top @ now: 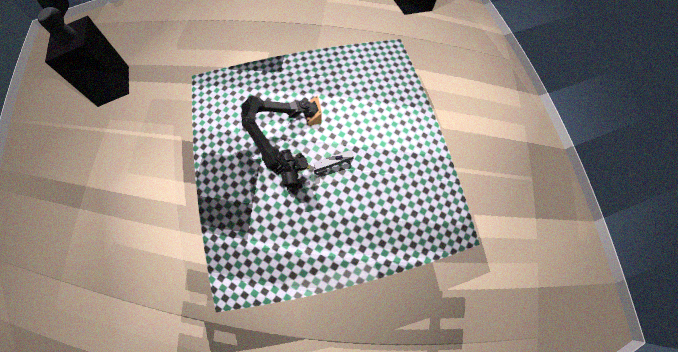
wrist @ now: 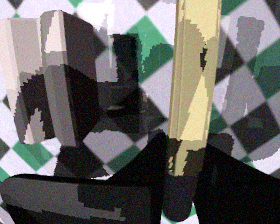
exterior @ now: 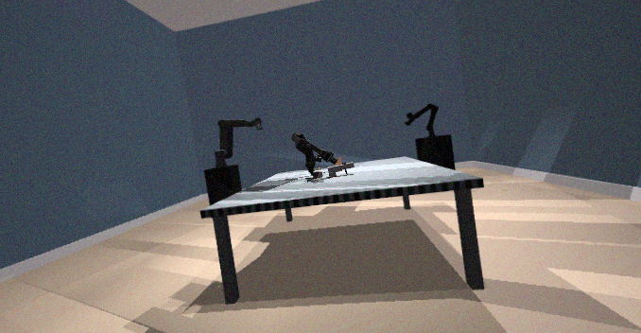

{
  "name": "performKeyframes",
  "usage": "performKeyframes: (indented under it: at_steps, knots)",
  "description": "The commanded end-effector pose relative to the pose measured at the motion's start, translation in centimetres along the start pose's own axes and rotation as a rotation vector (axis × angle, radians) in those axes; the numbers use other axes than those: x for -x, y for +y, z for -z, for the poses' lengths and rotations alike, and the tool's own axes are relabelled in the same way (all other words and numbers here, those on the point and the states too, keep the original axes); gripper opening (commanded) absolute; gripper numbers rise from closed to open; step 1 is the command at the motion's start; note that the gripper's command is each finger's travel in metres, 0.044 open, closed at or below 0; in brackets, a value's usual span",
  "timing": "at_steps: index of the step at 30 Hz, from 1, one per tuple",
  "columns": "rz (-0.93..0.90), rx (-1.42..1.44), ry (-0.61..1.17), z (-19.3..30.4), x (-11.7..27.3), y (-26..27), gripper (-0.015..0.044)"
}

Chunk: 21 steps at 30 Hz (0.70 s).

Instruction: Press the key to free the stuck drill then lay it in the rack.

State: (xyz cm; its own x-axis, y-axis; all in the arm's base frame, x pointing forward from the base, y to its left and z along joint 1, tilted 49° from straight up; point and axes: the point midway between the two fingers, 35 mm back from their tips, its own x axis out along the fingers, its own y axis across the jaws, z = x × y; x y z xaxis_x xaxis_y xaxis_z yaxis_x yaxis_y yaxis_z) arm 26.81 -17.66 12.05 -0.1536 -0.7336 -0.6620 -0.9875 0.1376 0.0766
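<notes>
Inspection finds the single black arm (top: 260,130) seated on the checkered mat (top: 350,230), its links running from an upper end beside an orange block (top: 315,111) at about 12 o'clock from mat centre, bending round through 10 o'clock and descending toward the middle of the mat. The gripper (wrist: 180,176) is closed narrowly on a slender pale-yellow rod, taken here to be the drill (wrist: 196,63); the wrist view shows the rod's lower end seated between the dark jaws and its length extending away toward 12 o'clock in that view, above the checkered surface. At 9 o'clock of the rod in the same view stands a grey, blocky fixture (wrist: 47,79), near the rod but apart from it; whether this is the key housing or the rack cannot be determined. In the top view a light grey elongated piece (top: 332,162) lies on the mat, reaching from the arm's lower end toward 2 o'clock; the drill itself is too small to resolve there. The exterior view shows the table (exterior: 340,194) with the arm crouched low near its middle and the grey piece just beside it toward 3 o'clock. Two dark pedestals (exterior: 222,182) carrying small jointed mounts stand off the table's far corners.
</notes>
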Motion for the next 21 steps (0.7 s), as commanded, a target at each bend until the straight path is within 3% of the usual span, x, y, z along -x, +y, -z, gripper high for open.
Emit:
performKeyframes:
  at_steps: [1,21]
  knots:
    - [0.004,-0.005,0.001,0.03,0.30,-0.03,0.0000]
    - [0.004,-0.005,0.001,-0.03,1.18,0.01,0.0000]
